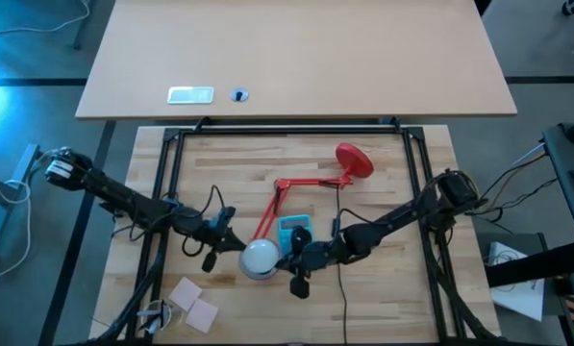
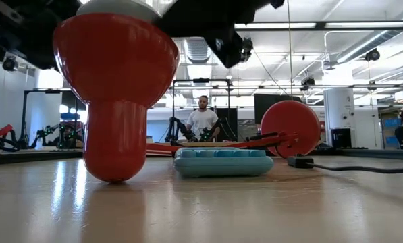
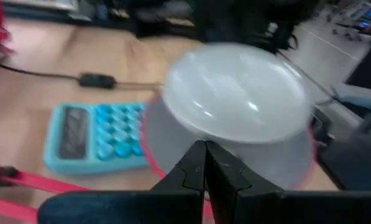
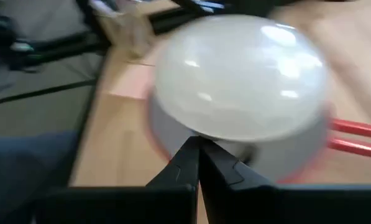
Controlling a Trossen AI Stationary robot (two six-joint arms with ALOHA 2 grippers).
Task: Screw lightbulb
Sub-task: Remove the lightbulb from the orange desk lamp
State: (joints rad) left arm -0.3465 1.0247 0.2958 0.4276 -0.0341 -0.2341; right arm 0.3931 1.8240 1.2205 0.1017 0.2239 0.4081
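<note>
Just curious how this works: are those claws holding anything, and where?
The left gripper and right gripper are shut at the red shade's rim; neither grips the lightbulb. Whether they pinch it cannot be told.

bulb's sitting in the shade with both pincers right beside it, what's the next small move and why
Probably open the right pincer a little and close it around the lightbulb to turn it. The wrist views show both pincers' fingers shut, tips against the bulb's edge, so neither grips it. The bulb sits dome-up in the red lamp shade; the left pincer could steady that.
</note>
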